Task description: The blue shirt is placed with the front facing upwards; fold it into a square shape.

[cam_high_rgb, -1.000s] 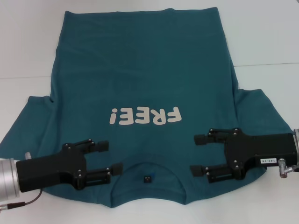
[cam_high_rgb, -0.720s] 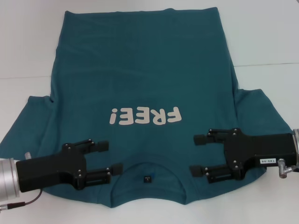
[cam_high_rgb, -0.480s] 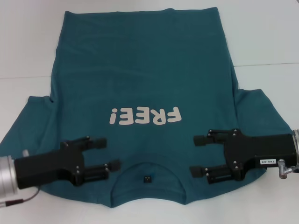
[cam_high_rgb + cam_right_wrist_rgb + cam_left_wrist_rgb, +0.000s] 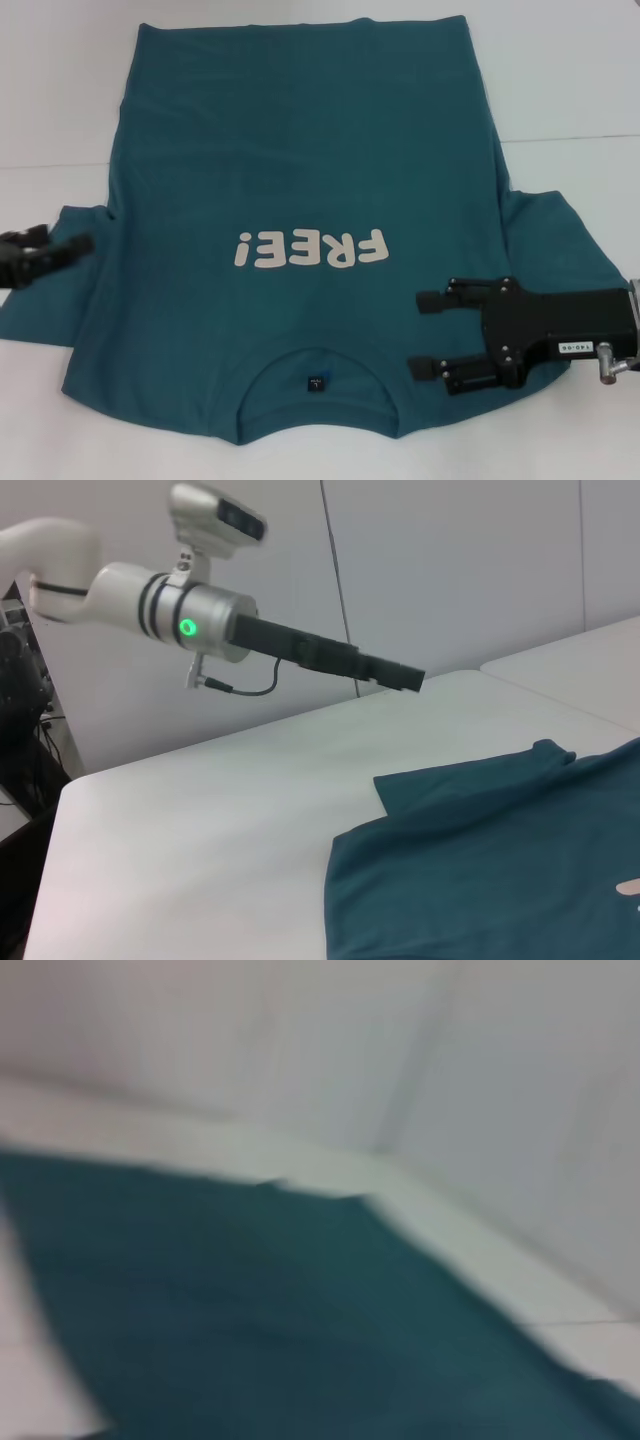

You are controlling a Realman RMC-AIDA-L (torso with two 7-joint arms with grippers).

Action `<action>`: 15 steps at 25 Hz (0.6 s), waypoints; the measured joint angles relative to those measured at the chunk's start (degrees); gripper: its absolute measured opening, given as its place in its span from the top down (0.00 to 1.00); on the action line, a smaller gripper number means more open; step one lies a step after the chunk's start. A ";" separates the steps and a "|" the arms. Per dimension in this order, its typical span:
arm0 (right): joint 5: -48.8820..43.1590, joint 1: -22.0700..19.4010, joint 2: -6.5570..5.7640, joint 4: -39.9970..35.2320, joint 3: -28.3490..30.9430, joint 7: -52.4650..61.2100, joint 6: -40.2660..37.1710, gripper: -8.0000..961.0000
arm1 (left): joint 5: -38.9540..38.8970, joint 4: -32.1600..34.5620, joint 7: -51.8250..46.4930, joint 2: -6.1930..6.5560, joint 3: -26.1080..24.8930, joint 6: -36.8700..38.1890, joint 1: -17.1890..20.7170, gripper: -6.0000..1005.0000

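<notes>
Trouble could come from the left sleeve: the left hand [image 4: 40, 255] hangs at its outer edge, and its fingers are parted, so a pinch that gathers too little or too much cloth would drag the blue shirt [image 4: 300, 170] crooked and spoil the square. That shirt lies flat, print up, on the table [image 4: 570, 80], with the right hand [image 4: 428, 333] hovering fingers spread over the shoulder beside the collar. Only the right wrist view shows the left arm [image 4: 200, 620] held well above the table.
</notes>
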 joint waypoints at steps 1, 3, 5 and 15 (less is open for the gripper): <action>-0.01 0.08 0.00 0.00 0.00 0.00 0.09 0.05 | 2.81 -0.77 -3.49 0.02 -0.87 -2.13 -0.48 0.19; -0.05 0.19 0.00 0.00 0.00 0.00 0.28 0.05 | 7.71 -1.30 -8.98 0.23 -1.59 -5.90 -1.64 0.19; -0.07 0.26 0.00 0.00 0.00 0.00 0.37 0.05 | 12.87 -0.94 -13.45 0.62 -1.71 -9.21 -3.29 0.19; -0.11 0.48 0.00 -0.03 0.00 0.10 0.79 0.05 | 32.86 4.19 -20.01 -0.16 -1.79 -17.78 -12.32 0.19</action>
